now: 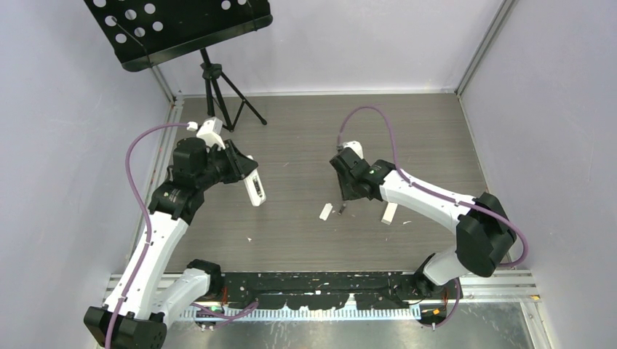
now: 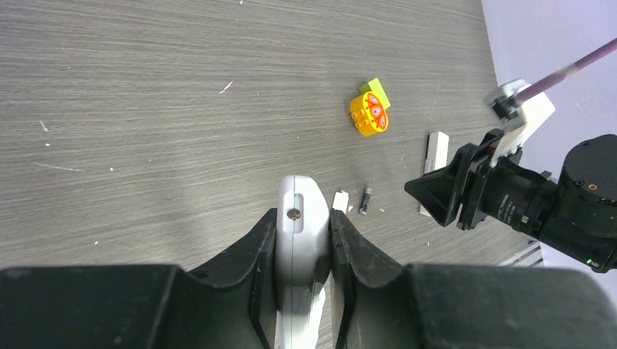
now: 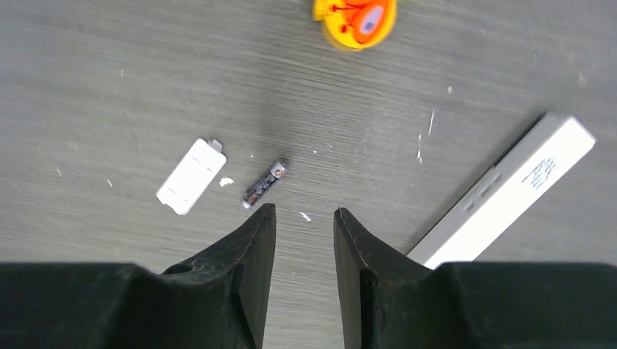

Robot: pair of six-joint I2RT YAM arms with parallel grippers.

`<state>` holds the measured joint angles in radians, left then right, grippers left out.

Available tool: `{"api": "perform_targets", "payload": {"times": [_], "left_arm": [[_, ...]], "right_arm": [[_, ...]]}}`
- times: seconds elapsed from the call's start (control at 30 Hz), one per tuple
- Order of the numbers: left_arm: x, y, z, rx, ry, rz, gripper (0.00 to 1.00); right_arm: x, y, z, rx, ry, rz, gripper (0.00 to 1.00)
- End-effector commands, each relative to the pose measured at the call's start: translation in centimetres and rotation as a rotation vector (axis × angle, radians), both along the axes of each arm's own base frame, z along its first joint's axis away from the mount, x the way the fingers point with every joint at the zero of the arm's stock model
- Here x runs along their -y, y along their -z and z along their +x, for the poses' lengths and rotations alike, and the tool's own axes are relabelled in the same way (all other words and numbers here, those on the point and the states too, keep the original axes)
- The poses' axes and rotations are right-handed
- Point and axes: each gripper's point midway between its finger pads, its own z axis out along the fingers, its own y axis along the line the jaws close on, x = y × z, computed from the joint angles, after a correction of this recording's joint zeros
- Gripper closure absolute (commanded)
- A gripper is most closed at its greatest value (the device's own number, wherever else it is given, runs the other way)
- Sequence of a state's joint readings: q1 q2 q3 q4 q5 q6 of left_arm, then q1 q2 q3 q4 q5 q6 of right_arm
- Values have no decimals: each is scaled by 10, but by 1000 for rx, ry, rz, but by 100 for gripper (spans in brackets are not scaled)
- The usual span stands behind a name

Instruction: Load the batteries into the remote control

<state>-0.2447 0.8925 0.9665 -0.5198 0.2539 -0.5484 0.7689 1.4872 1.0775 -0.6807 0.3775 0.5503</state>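
Gripping a white remote control (image 2: 298, 198) in the left gripper (image 2: 302, 215), jaws clenched on its two long edges. Raised off the wood-grain table (image 3: 109, 73), with the remote's rounded end poking out past the fingertips and a slot and a small round hole showing on its upturned face.

Holding the right gripper (image 3: 304, 210) low over the table, jaws released to a narrow gap with nothing between them.

Just ahead of the right fingertips and a little to the left: one dark battery (image 3: 264, 183), lying flat and slanted, touching neither finger. Only that one battery to be seen. Just left of the battery, apart from it: a small white battery cover (image 3: 190, 176). Right of the right jaws: a long white box (image 3: 509, 187), flat on the table at a slant. Well ahead of the jaws: an orange-yellow toy (image 3: 356, 16).

From the left jaws, cover and battery just ahead to the right, the toy farther ahead with a lime-green block (image 2: 376, 91) touching its far side.
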Motion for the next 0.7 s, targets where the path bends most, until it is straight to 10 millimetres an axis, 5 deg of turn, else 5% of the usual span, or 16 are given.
{"api": "perform_targets", "payload": {"times": [0.0, 0.3, 0.67], "left_arm": [[-1, -13, 5, 64, -4, -1, 100], [-1, -16, 5, 68, 2, 8, 100], [3, -13, 10, 54, 20, 6, 100]], "right_arm": [[-8, -10, 8, 82, -466, -136, 60], [-13, 15, 0, 18, -932, -256, 60], [-14, 54, 4, -84, -1014, -322, 60]]}}
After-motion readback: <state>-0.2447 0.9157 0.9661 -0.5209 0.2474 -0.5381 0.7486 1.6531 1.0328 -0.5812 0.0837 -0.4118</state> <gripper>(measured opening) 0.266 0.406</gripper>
